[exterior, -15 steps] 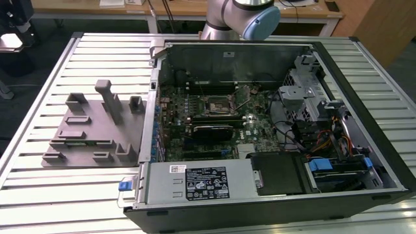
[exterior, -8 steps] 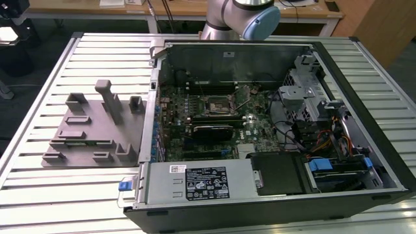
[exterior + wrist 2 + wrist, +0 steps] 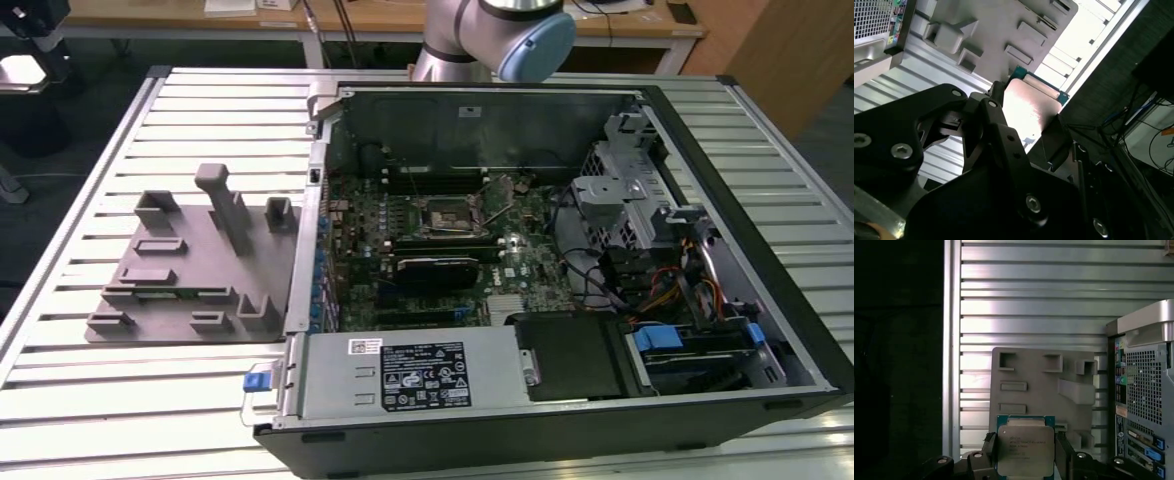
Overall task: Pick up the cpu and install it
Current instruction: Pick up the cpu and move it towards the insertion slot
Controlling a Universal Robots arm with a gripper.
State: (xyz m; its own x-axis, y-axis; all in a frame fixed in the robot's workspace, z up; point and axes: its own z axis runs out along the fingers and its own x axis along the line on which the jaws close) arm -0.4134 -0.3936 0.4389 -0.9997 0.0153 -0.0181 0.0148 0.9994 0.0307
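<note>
Claw [image 3: 1026, 456] clamped on the cpu [image 3: 1025, 447] in the first wrist view, grey tray [image 3: 1030, 371] partly hidden behind it

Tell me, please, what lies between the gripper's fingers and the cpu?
Nothing: in the first wrist view the fingers of the gripper sit directly against opposite edges of the cpu, with the grey tray beyond it.

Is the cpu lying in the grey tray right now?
No, in the first wrist view the cpu sits clamped between the jaws, held off the grey tray behind it.
</note>
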